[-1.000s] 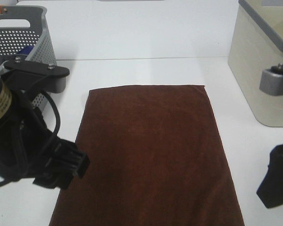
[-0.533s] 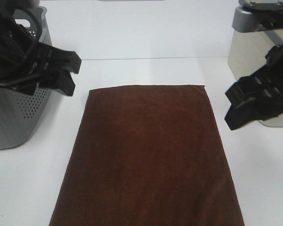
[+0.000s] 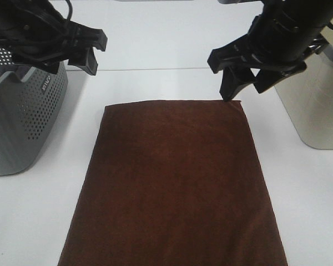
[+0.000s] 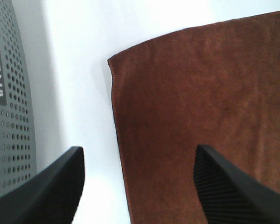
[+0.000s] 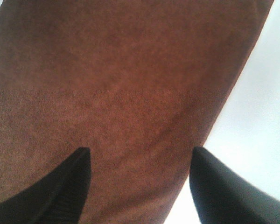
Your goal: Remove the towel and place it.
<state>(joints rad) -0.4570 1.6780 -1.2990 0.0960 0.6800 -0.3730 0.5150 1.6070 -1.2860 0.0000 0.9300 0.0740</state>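
The dark brown towel [image 3: 175, 183] lies flat and spread out on the white table, reaching from mid-table to the near edge. My left gripper [image 3: 83, 55] hangs open and empty above the table just beyond the towel's far left corner; that corner shows in the left wrist view [image 4: 196, 112] between the black fingers [image 4: 51, 186]. My right gripper [image 3: 245, 82] is open and empty high above the towel's far right corner; the right wrist view shows the towel [image 5: 116, 88] filling the space between its fingers [image 5: 219, 191].
A grey perforated basket [image 3: 22, 122] stands at the left, close to the left arm; its wall also shows in the left wrist view [image 4: 9, 107]. A beige open bin [image 3: 316, 105] stands at the right edge. White table [image 3: 155, 83] runs behind the towel.
Both arms have risen and swung away from the near side to the towel's far corners. The right gripper has moved in leftward over the far right corner. The towel has not moved.
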